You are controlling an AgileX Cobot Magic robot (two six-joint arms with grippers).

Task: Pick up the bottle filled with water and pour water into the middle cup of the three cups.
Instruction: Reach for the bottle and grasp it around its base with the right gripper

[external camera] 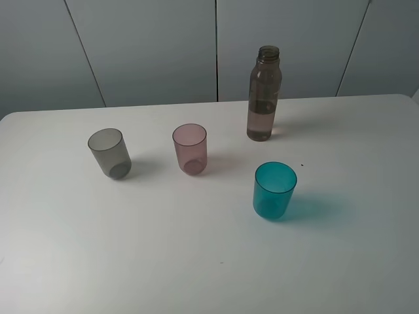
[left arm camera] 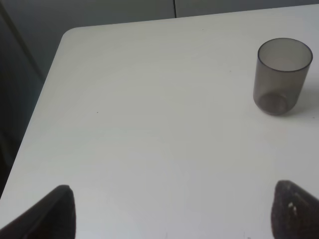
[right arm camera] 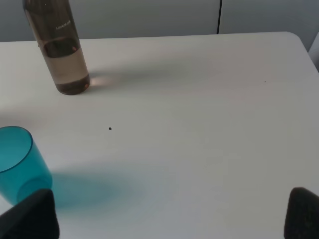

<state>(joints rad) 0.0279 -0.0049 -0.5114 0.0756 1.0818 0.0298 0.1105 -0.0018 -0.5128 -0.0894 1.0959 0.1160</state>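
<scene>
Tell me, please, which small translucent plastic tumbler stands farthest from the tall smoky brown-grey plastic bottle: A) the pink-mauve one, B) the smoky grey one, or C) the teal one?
B: the smoky grey tumbler stands beyond the pink-mauve tumbler, on the far side from the bottle.

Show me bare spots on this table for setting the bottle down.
The white table is bare along its near edge, in front of the smoky grey tumbler, pink-mauve tumbler and teal tumbler. Also bare right of the tall brown-grey plastic bottle. Tightest between bottle, pink and teal tumblers.
</scene>
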